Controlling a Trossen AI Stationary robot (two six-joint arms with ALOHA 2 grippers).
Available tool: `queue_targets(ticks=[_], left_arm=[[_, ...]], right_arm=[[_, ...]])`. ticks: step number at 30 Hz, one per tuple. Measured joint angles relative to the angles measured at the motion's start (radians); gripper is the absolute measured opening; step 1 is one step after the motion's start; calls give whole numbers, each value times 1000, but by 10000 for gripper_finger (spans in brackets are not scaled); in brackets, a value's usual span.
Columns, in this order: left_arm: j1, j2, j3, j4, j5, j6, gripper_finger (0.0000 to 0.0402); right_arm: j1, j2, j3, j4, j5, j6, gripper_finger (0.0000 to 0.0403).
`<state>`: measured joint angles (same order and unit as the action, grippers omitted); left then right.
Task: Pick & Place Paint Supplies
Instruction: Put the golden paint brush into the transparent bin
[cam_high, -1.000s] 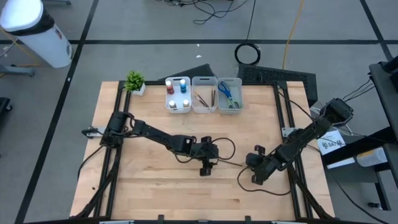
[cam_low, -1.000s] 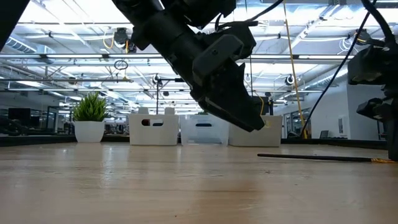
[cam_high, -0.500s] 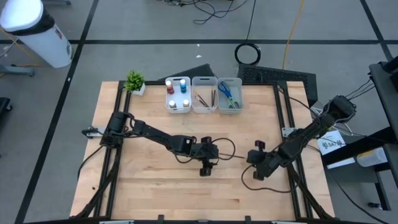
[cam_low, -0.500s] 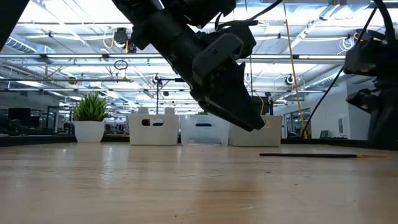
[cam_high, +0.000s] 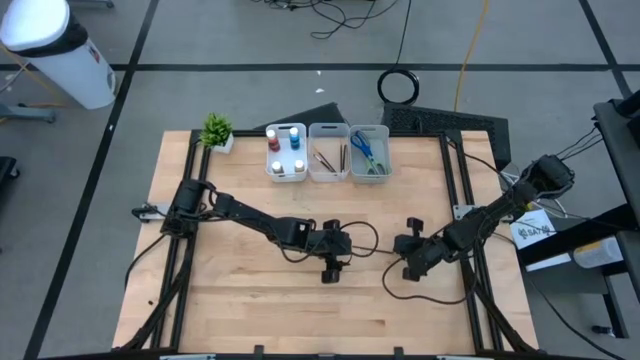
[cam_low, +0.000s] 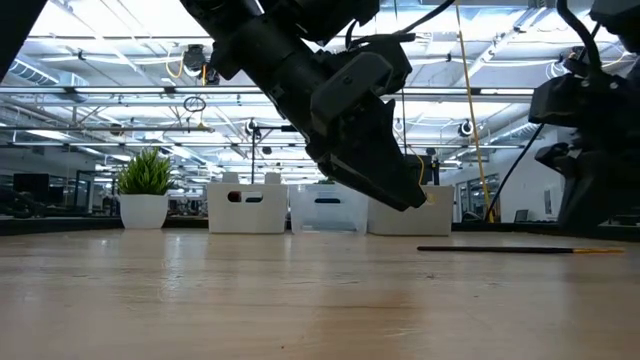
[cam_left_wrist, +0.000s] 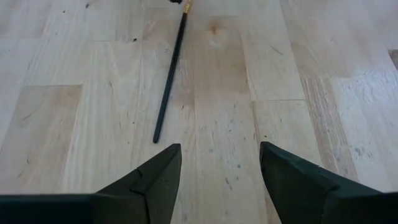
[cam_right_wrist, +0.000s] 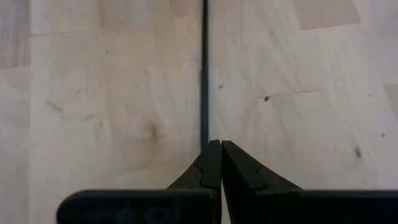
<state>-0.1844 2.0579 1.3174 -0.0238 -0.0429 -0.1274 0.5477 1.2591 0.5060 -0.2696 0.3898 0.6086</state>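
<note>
Low, both arms flank the brush: left jaws spread, right jaws pressed together.

Right gripper fingers pressed together, tips meeting just below the frame's centre. A thin dark brush runs straight up from those tips to the top edge, lying on the pale wooden table.

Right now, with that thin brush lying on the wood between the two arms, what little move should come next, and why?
Probably the right claw should open. It sits shut right at one end of the brush, which lies flat on the table, so it cannot take it yet. The left claw waits open short of the other end.
</note>
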Motion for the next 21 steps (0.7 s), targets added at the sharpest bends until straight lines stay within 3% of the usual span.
queue_targets(ticks=[4,21], left_arm=[[0,0,0,0,0,-9,230],[-1,0,0,-2,0,-12,230]], right_arm=[[-5,0,1,-6,-50,10,0],[-5,0,-8,-77,-85,62,0]])
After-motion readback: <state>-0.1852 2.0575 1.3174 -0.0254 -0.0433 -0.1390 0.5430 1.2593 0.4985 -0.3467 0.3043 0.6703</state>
